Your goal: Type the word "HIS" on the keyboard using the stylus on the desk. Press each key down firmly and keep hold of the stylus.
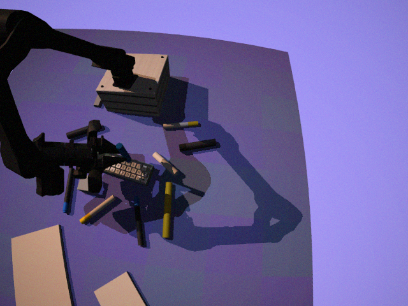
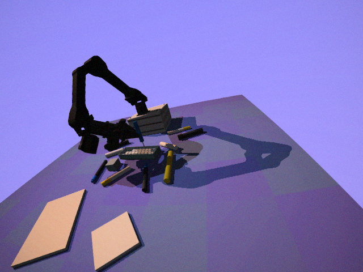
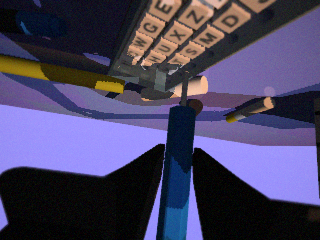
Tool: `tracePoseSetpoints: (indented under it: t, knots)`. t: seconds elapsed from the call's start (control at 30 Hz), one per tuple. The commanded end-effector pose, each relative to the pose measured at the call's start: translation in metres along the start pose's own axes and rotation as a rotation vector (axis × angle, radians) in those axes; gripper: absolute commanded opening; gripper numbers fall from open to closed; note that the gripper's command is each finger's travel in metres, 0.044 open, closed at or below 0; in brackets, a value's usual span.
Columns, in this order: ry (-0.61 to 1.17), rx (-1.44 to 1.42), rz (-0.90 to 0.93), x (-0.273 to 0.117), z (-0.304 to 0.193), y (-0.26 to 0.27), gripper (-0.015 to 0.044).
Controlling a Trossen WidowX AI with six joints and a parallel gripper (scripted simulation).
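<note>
My gripper [image 1: 125, 153] [image 2: 140, 135] [image 3: 178, 152] is shut on the blue stylus [image 1: 121, 150] [image 2: 137, 130] [image 3: 180, 135]. The stylus leans, with its thin grey tip pointing down. The small dark keyboard [image 1: 145, 179] [image 2: 137, 156] [image 3: 250, 32] has pale letter keys and lies below the fingers. In the exterior view the tip shows at the keyboard's far long edge. In the wrist view the tip shows just below the edge by the S key; D, M, X, U, Z, G and E are also readable. The other keys there are shadowed or blurred. Contact with a key cannot be told.
A slatted wooden box [image 1: 159, 62] [image 2: 161, 112] stands behind the keyboard. A thick yellow cylinder [image 1: 167, 213] [image 2: 168, 168] [image 3: 65, 76], a pale marker [image 1: 160, 158] [image 2: 166, 144], several other markers and a grey block [image 2: 113, 164] lie around it. Two pale slabs [image 1: 39, 263] [image 2: 117, 239] lie at the front.
</note>
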State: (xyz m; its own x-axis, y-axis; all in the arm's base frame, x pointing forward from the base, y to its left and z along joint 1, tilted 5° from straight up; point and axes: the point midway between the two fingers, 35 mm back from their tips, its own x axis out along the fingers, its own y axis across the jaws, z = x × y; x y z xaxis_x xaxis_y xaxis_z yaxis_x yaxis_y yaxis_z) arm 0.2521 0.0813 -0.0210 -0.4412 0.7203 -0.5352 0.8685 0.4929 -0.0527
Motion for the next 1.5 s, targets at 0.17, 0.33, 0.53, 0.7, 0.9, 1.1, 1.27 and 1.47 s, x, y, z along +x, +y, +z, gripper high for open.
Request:
tracePoseSetpoints:
  t: [0.17,0.33,0.53,0.7,0.9,1.1,1.27,1.47]
  knots:
    - [0.006,0.007,-0.001,0.0017,0.0006,-0.0012,0.0]
    - [0.006,0.007,-0.001,0.0017,0.0006,-0.0012,0.0]
    - [0.006,0.007,-0.001,0.0039,-0.0001,-0.0023,0.0081]
    - [0.006,0.007,-0.001,0.0039,-0.0001,-0.0023,0.0081]
    - [0.006,0.007,-0.001,0.0042,0.0005,-0.0023,0.0081]
    - [0.006,0.007,-0.001,0.0061,0.0037,-0.0023,0.0081]
    - [0.006,0.007,-0.001,0.0071,0.0054,-0.0024,0.0081]
    - [0.006,0.007,-0.001,0.0083,0.0074,-0.0024,0.0081]
